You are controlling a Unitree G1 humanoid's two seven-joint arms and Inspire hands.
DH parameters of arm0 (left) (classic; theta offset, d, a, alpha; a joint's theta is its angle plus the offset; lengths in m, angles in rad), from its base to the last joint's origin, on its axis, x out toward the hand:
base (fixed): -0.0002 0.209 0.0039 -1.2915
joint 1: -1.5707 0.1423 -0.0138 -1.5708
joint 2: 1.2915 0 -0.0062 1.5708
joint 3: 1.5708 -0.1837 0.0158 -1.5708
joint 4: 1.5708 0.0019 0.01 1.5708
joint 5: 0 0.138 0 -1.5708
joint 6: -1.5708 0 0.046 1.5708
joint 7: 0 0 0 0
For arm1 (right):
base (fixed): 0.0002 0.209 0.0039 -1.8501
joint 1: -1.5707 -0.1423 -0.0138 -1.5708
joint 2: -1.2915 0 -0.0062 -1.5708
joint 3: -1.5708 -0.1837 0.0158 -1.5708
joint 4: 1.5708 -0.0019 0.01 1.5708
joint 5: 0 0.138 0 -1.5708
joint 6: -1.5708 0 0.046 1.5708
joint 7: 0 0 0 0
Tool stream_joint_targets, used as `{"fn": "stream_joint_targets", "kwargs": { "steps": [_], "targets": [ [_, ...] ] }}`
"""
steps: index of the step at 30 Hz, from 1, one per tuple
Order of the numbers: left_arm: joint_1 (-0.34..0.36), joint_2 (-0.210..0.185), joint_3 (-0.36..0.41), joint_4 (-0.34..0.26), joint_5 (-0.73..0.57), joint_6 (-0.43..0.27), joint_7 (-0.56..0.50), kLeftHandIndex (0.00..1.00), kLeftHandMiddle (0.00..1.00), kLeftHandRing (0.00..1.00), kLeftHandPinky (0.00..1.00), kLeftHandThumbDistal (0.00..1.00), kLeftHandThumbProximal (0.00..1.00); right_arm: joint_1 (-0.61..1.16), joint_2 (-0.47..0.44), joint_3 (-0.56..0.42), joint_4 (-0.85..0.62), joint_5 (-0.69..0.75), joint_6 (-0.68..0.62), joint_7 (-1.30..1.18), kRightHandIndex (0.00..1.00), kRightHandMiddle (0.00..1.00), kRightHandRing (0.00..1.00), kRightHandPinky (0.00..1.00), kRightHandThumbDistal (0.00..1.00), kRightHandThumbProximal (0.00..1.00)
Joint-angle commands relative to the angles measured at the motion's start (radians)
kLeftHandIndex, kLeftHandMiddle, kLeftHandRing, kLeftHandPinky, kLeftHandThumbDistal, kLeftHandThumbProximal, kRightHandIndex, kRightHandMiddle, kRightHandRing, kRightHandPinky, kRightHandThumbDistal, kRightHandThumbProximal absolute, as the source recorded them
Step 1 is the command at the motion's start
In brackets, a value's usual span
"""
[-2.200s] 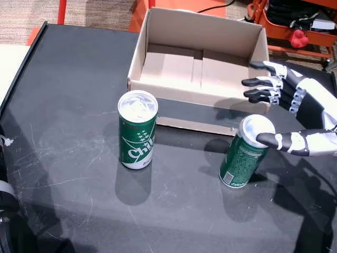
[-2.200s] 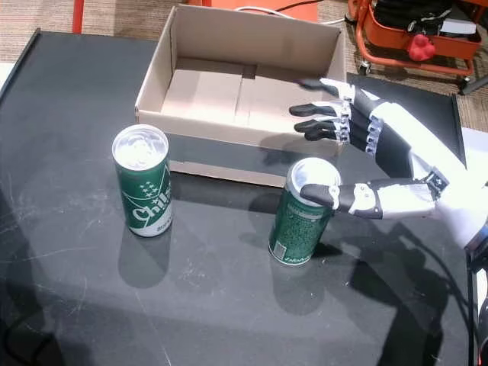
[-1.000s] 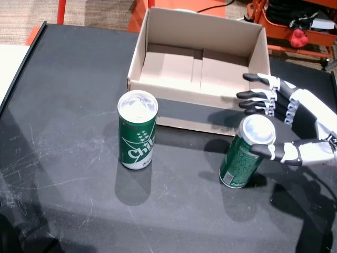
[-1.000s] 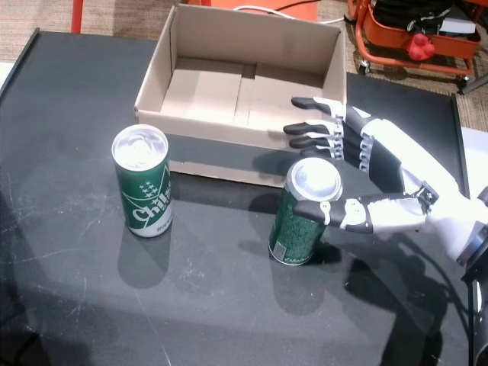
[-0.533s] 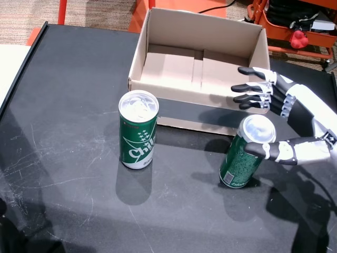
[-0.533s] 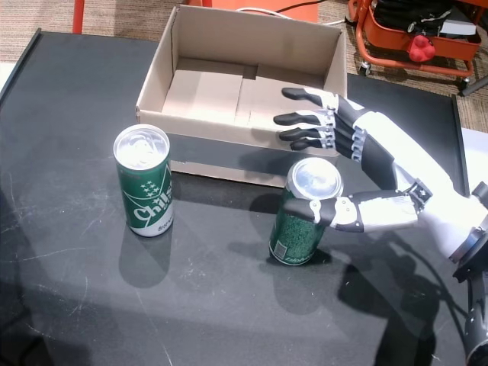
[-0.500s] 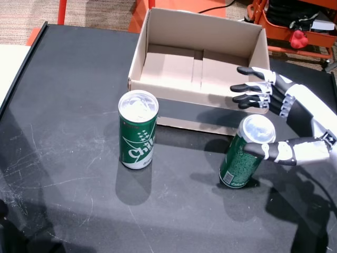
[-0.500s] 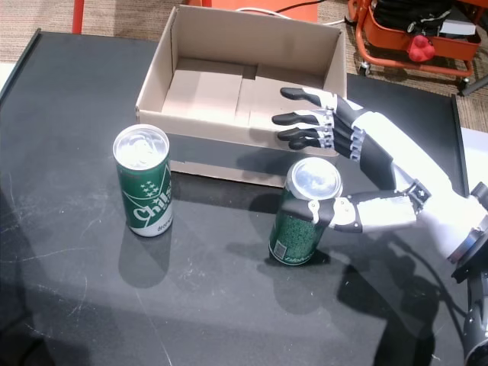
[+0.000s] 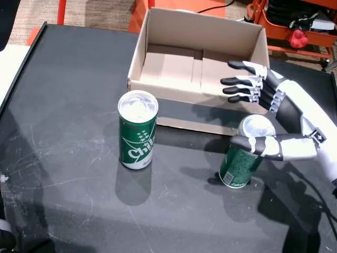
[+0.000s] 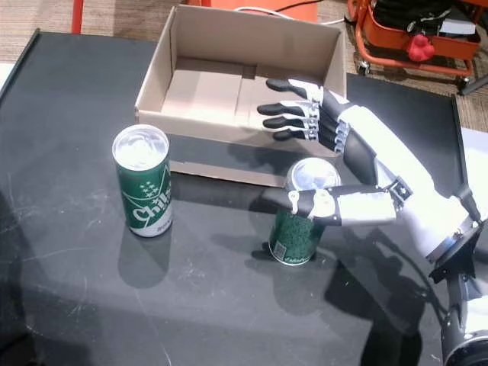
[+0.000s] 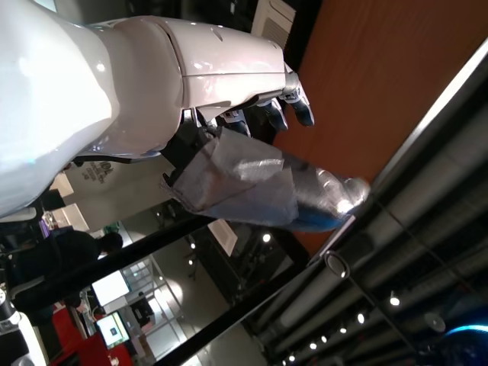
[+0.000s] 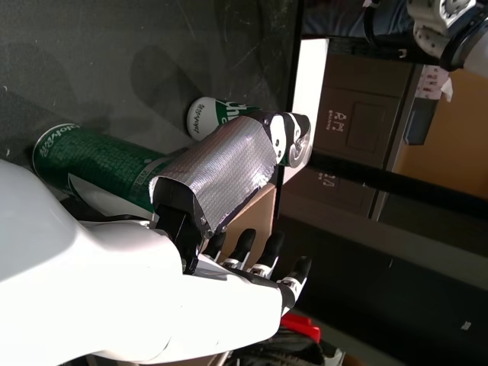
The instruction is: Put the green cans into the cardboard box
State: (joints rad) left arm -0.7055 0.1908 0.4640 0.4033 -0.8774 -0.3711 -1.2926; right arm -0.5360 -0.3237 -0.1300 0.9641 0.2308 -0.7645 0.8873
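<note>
Hand closing in on the near can

Right hand (image 9: pixel 281 118) is reaching around the tilted green can (image 9: pixel 240 155) near the bench's right edge, thumb across its front, fingers (image 9: pixel 238 81) spread over the box (image 9: pixel 138 55) wall, not yet clasping. Second can (image 9: pixel 137 129) is standing mid-bench. Left hand (image 11: pixel 229 114) is hanging empty, fingers loosely apart, off the bench.

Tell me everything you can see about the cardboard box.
The cardboard box is plain brown, open on top, shallow and rectangular, with two bottom flaps meeting at a seam. It holds nothing and sits on the black table, behind both green cans. The right hand has its fingers spread over the box's near right corner; whether they touch is unclear.
</note>
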Motion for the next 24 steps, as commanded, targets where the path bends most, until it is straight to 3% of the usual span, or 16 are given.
{"fn": "stream_joint_targets", "kwargs": {
  "steps": [1, 8, 15, 19, 24],
  "targets": [
    [0.019, -0.005, -0.011, -0.012, 0.006, 0.011, 0.002, 0.66, 0.69, 0.86, 0.88, 0.69, 0.7, -0.003, 0.007, -0.005, 0.014, 0.005, -0.002, 0.007, 0.76, 0.77, 0.8, 0.89, 1.0, 0.77],
    [0.041, -0.01, -0.016, -0.014, 0.01, 0.014, 0.016, 0.68, 0.71, 0.86, 0.9, 0.68, 0.77, 0.005, 0.017, 0.001, 0.035, -0.014, -0.043, -0.007, 0.75, 0.76, 0.79, 0.88, 1.0, 0.81],
    [0.038, 0.015, -0.001, 0.009, 0.006, 0.018, 0.008, 0.72, 0.72, 0.9, 0.89, 0.63, 0.75, 0.022, 0.01, 0.005, 0.018, -0.015, -0.01, 0.0, 0.78, 0.78, 0.81, 0.88, 1.0, 0.72],
    [0.05, 0.024, 0.003, -0.012, 0.01, 0.035, 0.034, 0.72, 0.71, 0.9, 0.86, 0.64, 0.72, 0.046, 0.005, -0.004, 0.006, -0.006, 0.005, 0.002, 0.78, 0.78, 0.81, 0.87, 1.0, 0.71],
    [0.036, 0.038, 0.024, 0.012, 0.004, 0.035, 0.048, 0.72, 0.7, 0.88, 0.88, 0.6, 0.73, 0.094, 0.0, -0.01, -0.026, -0.014, 0.0, -0.03, 0.8, 0.8, 0.82, 0.89, 1.0, 0.75]
  ]
}}
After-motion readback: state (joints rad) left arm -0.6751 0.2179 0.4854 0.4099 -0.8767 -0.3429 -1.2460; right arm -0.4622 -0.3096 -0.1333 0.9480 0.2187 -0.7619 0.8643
